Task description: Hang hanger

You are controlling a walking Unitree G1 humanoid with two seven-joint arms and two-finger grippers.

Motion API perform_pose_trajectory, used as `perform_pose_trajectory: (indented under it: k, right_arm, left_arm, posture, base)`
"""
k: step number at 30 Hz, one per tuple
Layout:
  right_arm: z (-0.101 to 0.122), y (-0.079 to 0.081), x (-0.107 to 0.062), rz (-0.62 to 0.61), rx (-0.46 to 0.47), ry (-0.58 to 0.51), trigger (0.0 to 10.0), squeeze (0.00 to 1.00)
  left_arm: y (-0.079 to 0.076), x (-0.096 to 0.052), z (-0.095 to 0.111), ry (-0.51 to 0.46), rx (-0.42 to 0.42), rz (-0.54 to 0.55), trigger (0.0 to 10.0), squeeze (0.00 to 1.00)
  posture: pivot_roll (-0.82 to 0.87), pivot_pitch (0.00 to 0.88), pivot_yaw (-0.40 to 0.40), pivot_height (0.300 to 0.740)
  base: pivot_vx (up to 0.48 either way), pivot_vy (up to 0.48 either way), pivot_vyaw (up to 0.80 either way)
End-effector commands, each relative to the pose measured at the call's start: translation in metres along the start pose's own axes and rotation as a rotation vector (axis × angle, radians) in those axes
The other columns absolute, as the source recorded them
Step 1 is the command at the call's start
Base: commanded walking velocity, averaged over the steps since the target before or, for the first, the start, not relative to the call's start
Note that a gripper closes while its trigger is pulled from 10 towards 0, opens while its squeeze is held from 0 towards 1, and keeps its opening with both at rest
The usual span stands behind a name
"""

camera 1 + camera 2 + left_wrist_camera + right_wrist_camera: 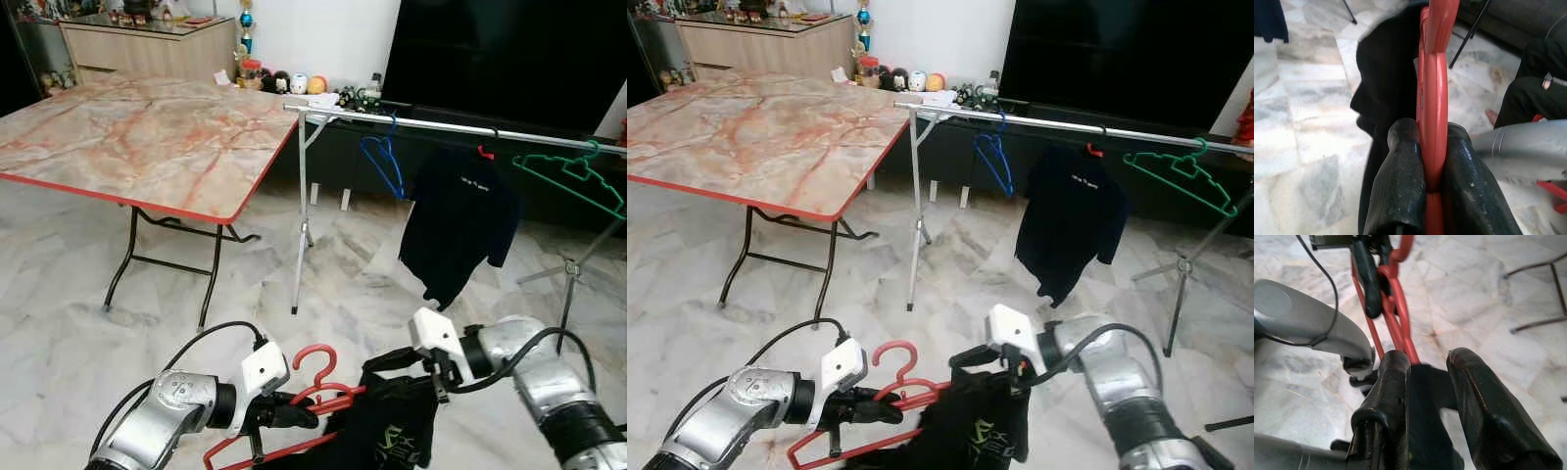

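I hold the red hanger (315,392) low in front of me, with a black shirt (392,426) draped on it. My left gripper (294,411) is clamped on the hanger's left shoulder, beside the neck; in the left wrist view the red bar sits squeezed between both black fingers (1400,186). My right gripper (431,377) is at the shirt's far shoulder: its fingers (1388,396) straddle the dark cloth with a gap between them, so I judge it parted, steadying, not pinching.

The hanger's long axis runs across my body, left gripper to right, hook uppermost. The rail (441,124) lies ahead and well above both grippers, also running left to right, so the coming move is forward and up. Count on the rail: three hangers, namely one blue hanger (384,162), one red-hooked one carrying a dark shirt (460,220), one green hanger (573,176). One folding table (147,137) stands to my left.
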State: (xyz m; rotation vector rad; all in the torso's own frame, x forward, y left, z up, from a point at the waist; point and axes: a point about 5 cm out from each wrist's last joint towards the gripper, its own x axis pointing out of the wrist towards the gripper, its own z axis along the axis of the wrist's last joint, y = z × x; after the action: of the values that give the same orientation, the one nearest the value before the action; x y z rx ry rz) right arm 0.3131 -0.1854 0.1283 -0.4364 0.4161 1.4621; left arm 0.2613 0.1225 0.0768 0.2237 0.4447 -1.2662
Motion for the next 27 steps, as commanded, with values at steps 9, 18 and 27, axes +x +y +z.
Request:
perform_pose_trajectory:
  k: [9, 18, 27]
  right_arm:
    - [-0.016, 0.002, -0.02, -0.11, 0.067, 0.016, 10.0, 0.0]
    - [-0.022, 0.0, -0.054, -0.239, 0.116, -0.02, 10.0, 0.0]
    - [-0.031, 0.01, -0.105, -0.263, 0.211, -0.01, 10.0, 1.0]
  left_arm:
    - [0.001, -0.003, 0.011, -0.107, -0.013, 0.007, 0.0, 0.0]
    - [-0.001, -0.005, 0.017, -0.232, -0.076, 0.005, 0.0, 0.0]
    - [0.003, -0.024, 0.004, -0.242, -0.126, 0.038, 0.0, 0.0]
  posture:
    - [0.1, 0.0, -0.086, 0.74]
    - [0.08, 0.0, -0.087, 0.74]
    - [0.05, 0.0, -0.082, 0.74]
  base:
    - [0.0, 0.0, 0.0]
    - [0.0, 0.0, 0.0]
    - [0.0, 0.0, 0.0]
